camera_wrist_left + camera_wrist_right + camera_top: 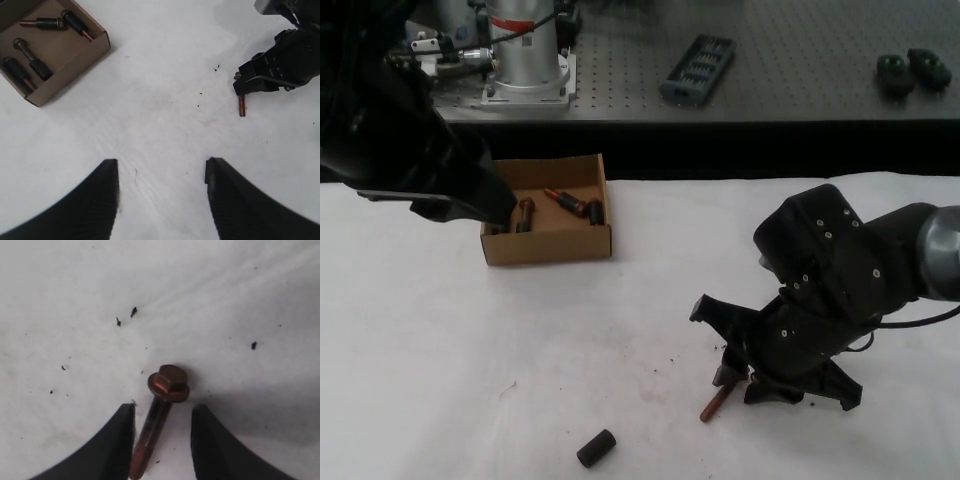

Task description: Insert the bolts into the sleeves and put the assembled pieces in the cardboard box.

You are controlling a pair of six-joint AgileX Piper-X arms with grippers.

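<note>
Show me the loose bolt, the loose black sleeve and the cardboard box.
bolt point(169, 382): right wrist view, hex head.
black sleeve point(597, 448): high view, middle of its side.
cardboard box point(545, 247): high view, front wall.

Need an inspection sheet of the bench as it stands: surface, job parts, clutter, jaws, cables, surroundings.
Surface: white sheet, lightly creased.
Job's things: cardboard box holds four assembled pieces; one bare bolt and one loose sleeve lie apart on the sheet.
Clutter: dark specks around the bolt.
Grippers: left gripper, jaws open, holding nothing; right gripper low over the bolt, jaws open either side of its shank.
Cables: thin black lead by the right arm.
Surroundings: perforated bench behind, with a metal cylinder, a finned black block and two dark pieces.
</note>
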